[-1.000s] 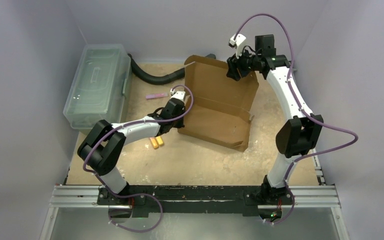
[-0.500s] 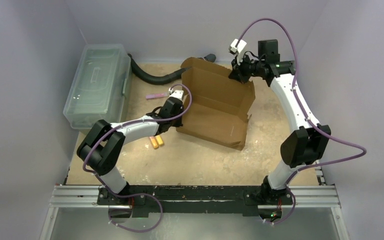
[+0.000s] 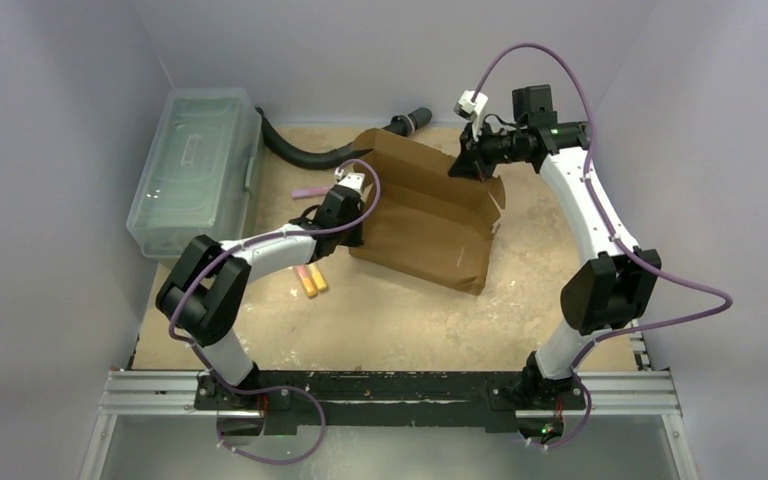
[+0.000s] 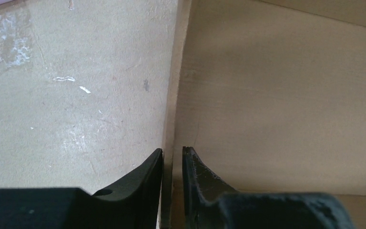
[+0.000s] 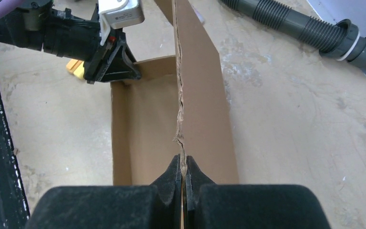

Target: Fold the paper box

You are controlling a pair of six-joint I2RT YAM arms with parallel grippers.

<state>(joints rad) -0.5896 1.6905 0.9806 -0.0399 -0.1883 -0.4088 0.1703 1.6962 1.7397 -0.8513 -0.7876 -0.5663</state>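
The paper box (image 3: 430,215) is a brown cardboard mailer in the middle of the table, its lid panel raised and leaning. My right gripper (image 3: 457,168) is shut on the lid's ragged top edge; in the right wrist view the right gripper (image 5: 184,162) pinches the lid panel (image 5: 205,86). My left gripper (image 3: 358,225) is at the box's left wall. In the left wrist view the left gripper (image 4: 173,155) straddles the wall's edge (image 4: 171,95), with its jaws slightly apart and a gap on one side. The right wrist view also shows the left gripper (image 5: 112,67) at the far wall.
A clear plastic lidded bin (image 3: 195,170) stands at the back left. A black ribbed hose (image 3: 310,150) curves behind the box. A pink strip (image 3: 312,192) and two orange pieces (image 3: 310,282) lie on the table to the left of the box.
The right gripper closed on the lid's top edge and drew it left and forward, so the lid leans over more. The left gripper's jaws have parted a little and it has shifted back.
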